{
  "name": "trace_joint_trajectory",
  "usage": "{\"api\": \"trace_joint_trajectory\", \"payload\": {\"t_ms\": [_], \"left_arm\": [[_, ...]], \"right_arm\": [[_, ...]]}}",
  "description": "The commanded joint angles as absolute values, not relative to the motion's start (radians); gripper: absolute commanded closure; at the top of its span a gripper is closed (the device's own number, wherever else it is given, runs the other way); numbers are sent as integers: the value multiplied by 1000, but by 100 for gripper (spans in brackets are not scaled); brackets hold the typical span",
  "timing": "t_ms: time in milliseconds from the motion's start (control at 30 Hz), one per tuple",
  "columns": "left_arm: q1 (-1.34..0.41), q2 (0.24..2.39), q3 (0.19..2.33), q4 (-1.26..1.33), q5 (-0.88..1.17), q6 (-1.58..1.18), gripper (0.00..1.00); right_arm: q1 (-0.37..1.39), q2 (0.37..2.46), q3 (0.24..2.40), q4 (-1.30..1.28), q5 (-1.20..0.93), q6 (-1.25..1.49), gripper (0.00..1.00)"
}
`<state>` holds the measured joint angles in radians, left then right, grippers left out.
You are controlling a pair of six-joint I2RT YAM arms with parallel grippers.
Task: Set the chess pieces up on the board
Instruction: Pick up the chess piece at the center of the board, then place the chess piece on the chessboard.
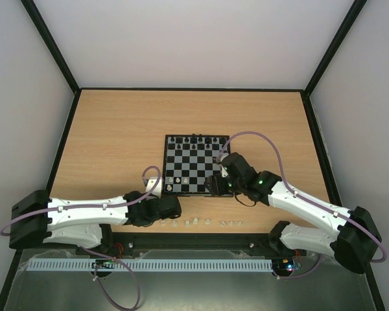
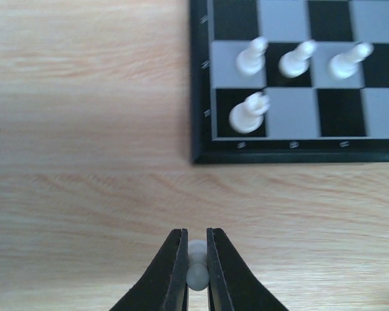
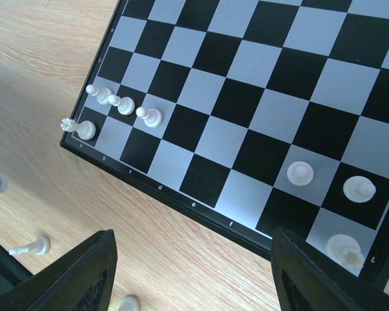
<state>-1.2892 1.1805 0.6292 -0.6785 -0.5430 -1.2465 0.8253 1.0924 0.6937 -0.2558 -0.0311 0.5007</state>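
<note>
As the left gripper (image 2: pixel 196 234) clamps tight on a white chess piece (image 2: pixel 196 272) over the wooden table (image 2: pixel 84 129), just short of the board (image 2: pixel 198 97) and its near-left corner, four white pieces (image 2: pixel 249 111) stand on that corner's squares. The right gripper (image 3: pixel 193 236) hangs over the board's near edge, jaws spread wide and empty, near three more white pieces (image 3: pixel 300 173). Loose pieces (image 1: pixel 198 222) lie in a row on the table between board and arm bases; black pieces (image 1: pixel 194 139) line the far rank.
</note>
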Motion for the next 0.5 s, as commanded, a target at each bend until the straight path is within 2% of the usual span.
{"api": "trace_joint_trajectory", "payload": {"t_ms": [0,200,467], "left_arm": [[-1267,1215,718,-684,-574,-1117,98],[-1264,1266,844,-680,-552,-1015,98],[-1202,1359,875,-566,-503,-889,98]], "right_arm": [[832,1061,683,-281,18,509,34],[832,1058,684,-290,60,521,34],[829,1060,684,-298,122,537,32]]}}
